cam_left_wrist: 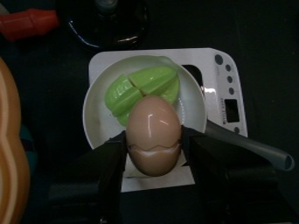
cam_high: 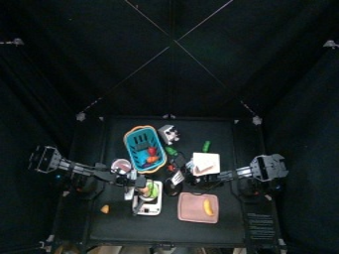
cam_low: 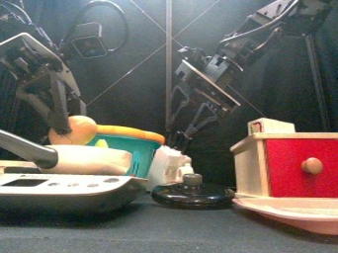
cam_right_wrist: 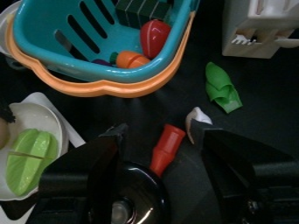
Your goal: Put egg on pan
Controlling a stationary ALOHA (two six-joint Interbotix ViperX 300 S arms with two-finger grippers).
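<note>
Egg (cam_left_wrist: pixel 155 133), tan and cracked-looking across its lower half, sits clamped between the left gripper (cam_left_wrist: pixel 156 162) jaws, held over a white pan (cam_left_wrist: pixel 107 105). Pan holds a green star fruit (cam_left_wrist: pixel 146 86) in its bowl, and its grey handle (cam_left_wrist: pixel 254 149) runs out past the gripper. Pan rests on a white scale (cam_left_wrist: pixel 225 80) with a small display on one edge. From the front, the scale (cam_low: pixel 59 188) lies low at the table's left with the pan (cam_low: pixel 93 160) on it. Beyond the pan in the left wrist view lie a black lid (cam_left_wrist: pixel 117 24) and a red thing (cam_left_wrist: pixel 26 24).

Right gripper (cam_right_wrist: pixel 158 144) hangs with jaws spread apart and nothing between them, above a red-orange piece (cam_right_wrist: pixel 167 149) on the black table (cam_right_wrist: pixel 263 96). Near it lie a green leaf-shaped piece (cam_right_wrist: pixel 222 87) and a small white piece (cam_right_wrist: pixel 197 115). A teal basket (cam_right_wrist: pixel 93 35) with an orange rim (cam_right_wrist: pixel 82 83) holds a red pepper (cam_right_wrist: pixel 156 37). A white holder (cam_right_wrist: pixel 268 26) stands close beside the basket.

From above, the left arm (cam_high: pixel 73 169) comes in from the left over the scale and the right arm (cam_high: pixel 252 174) from the right; a pink board (cam_high: pixel 197 207) lies at the front right. In the front view, a wooden box (cam_low: pixel 291 163) with a red drawer stands at the right, beside a black knobbed lid (cam_low: pixel 192 191).
</note>
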